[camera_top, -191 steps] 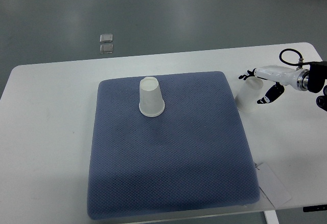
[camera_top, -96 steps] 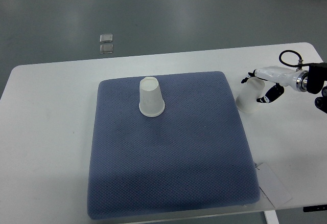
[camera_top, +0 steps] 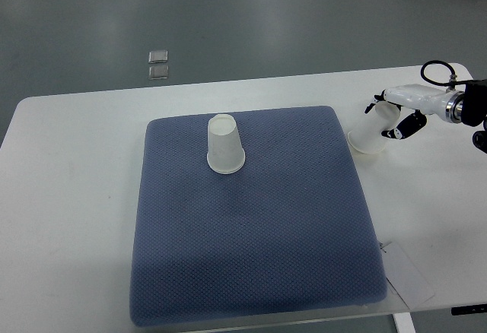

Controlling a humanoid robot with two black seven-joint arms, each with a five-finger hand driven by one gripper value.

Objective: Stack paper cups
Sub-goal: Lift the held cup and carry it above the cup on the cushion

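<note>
The right hand (camera_top: 392, 120) grasps one paper cup (camera_top: 370, 134) around its upper wall, tilted, just beside the right edge of the blue pad (camera_top: 251, 257) on the white bench (camera_top: 68, 196). The second cup (camera_top: 225, 145) stands inverted on the pad, well apart. Judged handling: both are light, thin-walled and easily crushed; hold mid-wall with gentle pressure, avoiding the rim.

The right arm (camera_top: 464, 106) runs off the picture's right edge. Its hand (camera_top: 396, 116) covers the upper part of the tilted cup (camera_top: 370, 134) near the table's (camera_top: 68, 196) right edge.
</note>
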